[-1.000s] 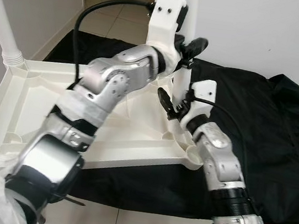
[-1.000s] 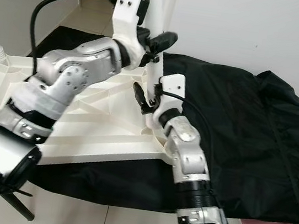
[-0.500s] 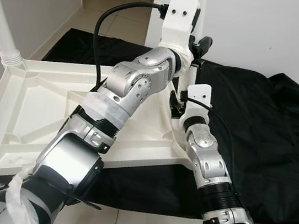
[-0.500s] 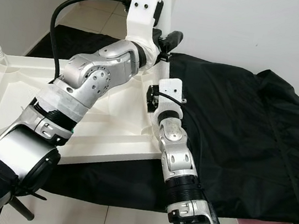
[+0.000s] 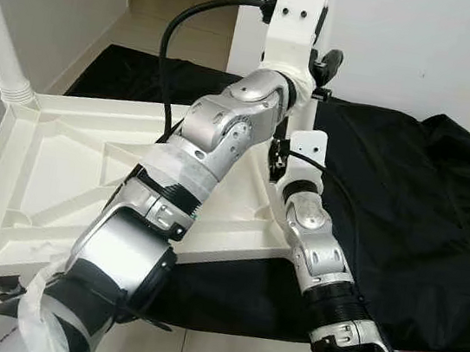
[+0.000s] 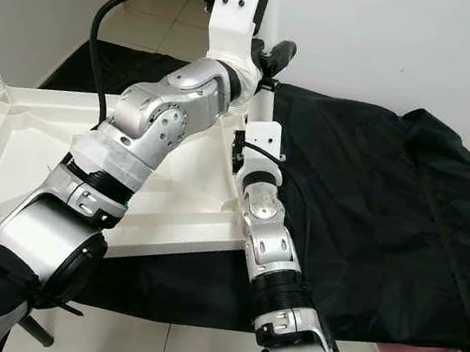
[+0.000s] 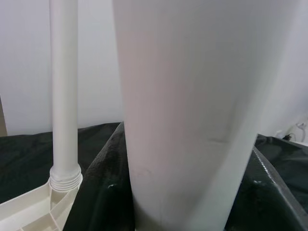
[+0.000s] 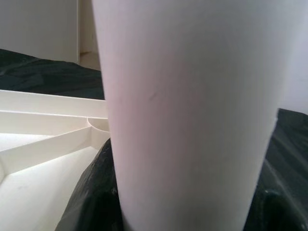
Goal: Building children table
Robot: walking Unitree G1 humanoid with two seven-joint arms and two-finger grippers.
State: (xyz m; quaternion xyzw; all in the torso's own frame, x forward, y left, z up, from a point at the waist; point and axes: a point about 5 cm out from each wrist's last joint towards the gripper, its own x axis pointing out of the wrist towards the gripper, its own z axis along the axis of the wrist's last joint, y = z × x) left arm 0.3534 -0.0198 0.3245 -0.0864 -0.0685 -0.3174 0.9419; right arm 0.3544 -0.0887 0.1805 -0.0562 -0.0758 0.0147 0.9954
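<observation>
Table top (image 5: 69, 170), white plastic, lies underside up on a black cloth (image 5: 413, 218), with one white leg (image 8: 192, 110) standing upright at its near right corner. Left gripper (image 5: 322, 66) clasps that leg high up; right gripper (image 5: 278, 158) clasps it lower down.

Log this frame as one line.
left gripper: on table leg, upper | right gripper: same leg, lower | tabletop: upside down on black cloth
</observation>
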